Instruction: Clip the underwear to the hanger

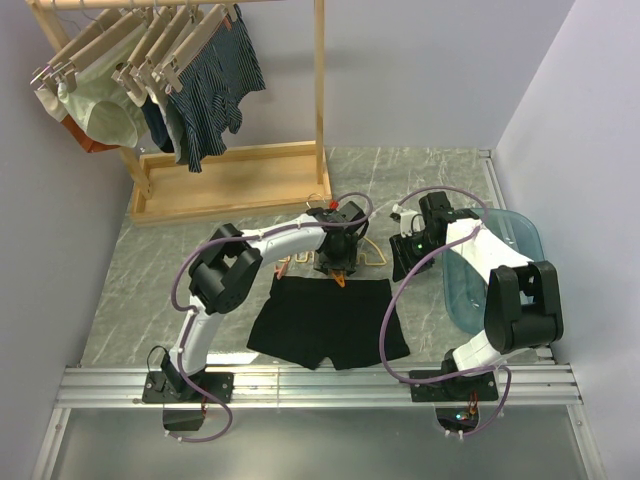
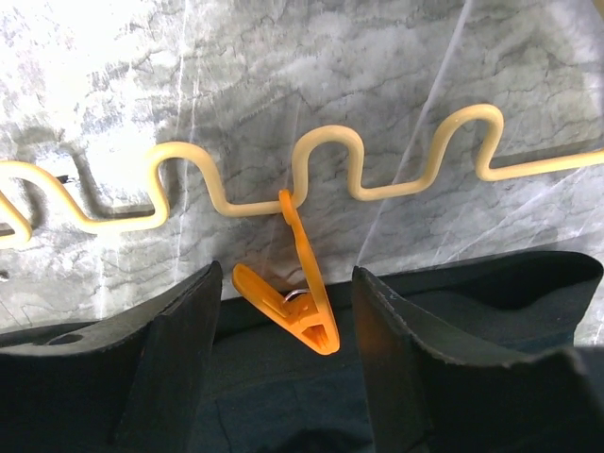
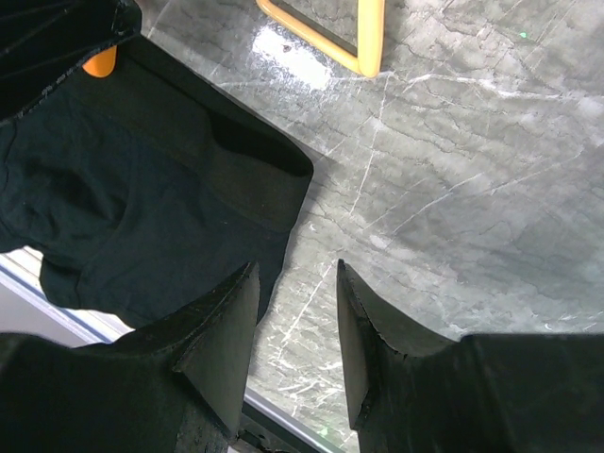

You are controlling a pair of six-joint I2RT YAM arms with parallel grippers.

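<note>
Left gripper: jaws spread wide and holding nothing. Between them, touching neither pad, an orange clip hangs at a tilt from the wavy lower bar of the yellow hanger, which lies just beyond the fingertips on the grey marble table. The clip's free end reaches the waistband edge of the black underwear under the jaws. Whether it bites the cloth cannot be told.

Right gripper: jaws also parted and empty, hovering over bare table. The waistband's corner is just beside its left finger.

Likely risks: the clip swings loosely on the thin bar, so a squeeze that lands off-centre could push it sideways or slide it along the zigzag instead of opening it. Pinching its mouth rather than its handles would leave it shut. With nothing pinning the light hanger, it may skid, and the soft waistband could bunch up or slip out of the clip.

The underwear is plain matte black, spread flat below the hanger, waistband toward it, short legs toward the arm bases, with slight wrinkles and about as wide as the hanger.
</note>
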